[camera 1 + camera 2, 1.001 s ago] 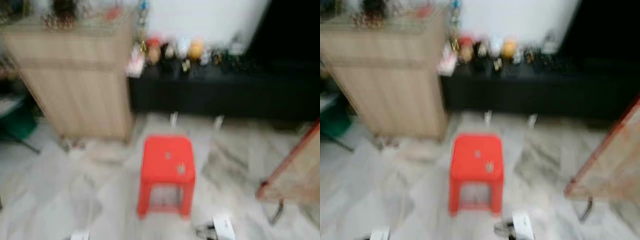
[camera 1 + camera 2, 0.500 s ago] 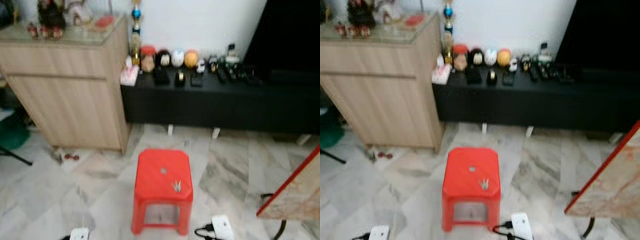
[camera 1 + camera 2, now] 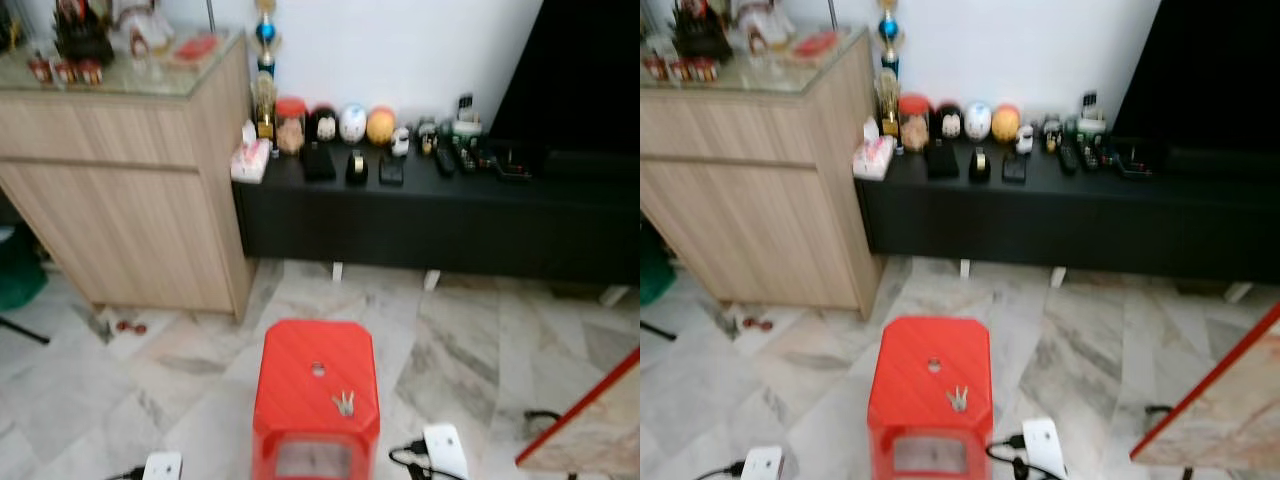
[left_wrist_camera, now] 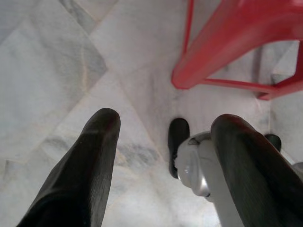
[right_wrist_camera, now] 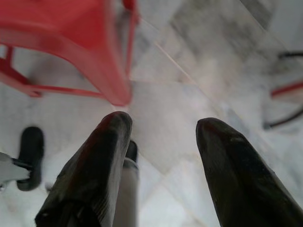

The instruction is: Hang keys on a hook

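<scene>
Keys (image 3: pixel 343 404) lie on top of the red stool (image 3: pixel 316 370), near its front edge. Left gripper (image 4: pixel 161 137) and right gripper (image 5: pixel 163 137) both hang low beside the stool legs, pointing at the marble floor (image 3: pixel 470 340), fingers spread, holding nothing.

Grey-veined marble floor (image 3: pixel 480 340), white wall (image 3: pixel 400 50) behind. Light wood cabinet (image 3: pixel 140 200) with glass top stands left, touching a long low black counter (image 3: pixel 430 220) carrying small ornaments. Dark TV screen (image 3: pixel 590 80) at right.
</scene>
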`<state>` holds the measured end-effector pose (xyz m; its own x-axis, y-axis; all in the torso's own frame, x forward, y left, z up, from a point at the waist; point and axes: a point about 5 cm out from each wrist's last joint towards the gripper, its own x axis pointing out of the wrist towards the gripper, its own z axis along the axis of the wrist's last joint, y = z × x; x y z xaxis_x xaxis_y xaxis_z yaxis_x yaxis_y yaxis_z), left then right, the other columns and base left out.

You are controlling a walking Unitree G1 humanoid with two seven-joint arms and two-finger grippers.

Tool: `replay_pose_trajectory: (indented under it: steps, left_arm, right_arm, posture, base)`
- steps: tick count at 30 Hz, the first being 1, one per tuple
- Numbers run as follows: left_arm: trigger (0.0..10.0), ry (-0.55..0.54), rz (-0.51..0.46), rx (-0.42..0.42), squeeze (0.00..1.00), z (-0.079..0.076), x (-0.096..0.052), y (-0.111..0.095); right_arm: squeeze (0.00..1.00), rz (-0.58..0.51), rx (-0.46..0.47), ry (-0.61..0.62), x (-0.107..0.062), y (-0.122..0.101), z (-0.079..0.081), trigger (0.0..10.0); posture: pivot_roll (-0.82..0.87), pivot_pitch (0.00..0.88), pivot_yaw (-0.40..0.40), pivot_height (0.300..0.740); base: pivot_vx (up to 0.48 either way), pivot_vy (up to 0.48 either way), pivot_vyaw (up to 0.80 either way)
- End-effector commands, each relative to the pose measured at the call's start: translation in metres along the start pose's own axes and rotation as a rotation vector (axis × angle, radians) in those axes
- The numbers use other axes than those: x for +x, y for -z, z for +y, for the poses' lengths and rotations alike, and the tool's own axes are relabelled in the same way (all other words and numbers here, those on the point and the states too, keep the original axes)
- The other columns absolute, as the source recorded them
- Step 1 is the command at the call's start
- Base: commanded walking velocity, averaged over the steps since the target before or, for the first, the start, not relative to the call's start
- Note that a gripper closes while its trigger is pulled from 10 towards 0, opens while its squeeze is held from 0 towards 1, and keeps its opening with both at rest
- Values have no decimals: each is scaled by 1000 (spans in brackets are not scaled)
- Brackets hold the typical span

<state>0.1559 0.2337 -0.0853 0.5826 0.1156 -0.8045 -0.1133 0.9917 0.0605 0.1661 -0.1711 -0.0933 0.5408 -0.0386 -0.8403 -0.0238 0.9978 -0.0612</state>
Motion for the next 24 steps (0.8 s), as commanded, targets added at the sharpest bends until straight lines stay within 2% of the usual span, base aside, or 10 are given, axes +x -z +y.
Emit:
replay_pose_trajectory:
  steps: [1,15,24]
  left_arm:
    - [10000,5,43,-13,0,-1,-2,11]
    - [10000,7,41,-15,0,0,-2,10]
    - [10000,10,44,-8,0,0,-2,11]
  right_arm:
    - [0,-8,18,11,0,-1,-2,10000]
    - [0,-13,23,14,0,-3,-3,10000]
    - [0,-17,34,52,0,-2,-10,10000]
  posture:
    - [36,0,-54,740]
    - [37,0,-52,740]
    - [33,0,-50,740]
  base:
    - [0,0,0]
    - [0,253,0]
    - [0,255,0]
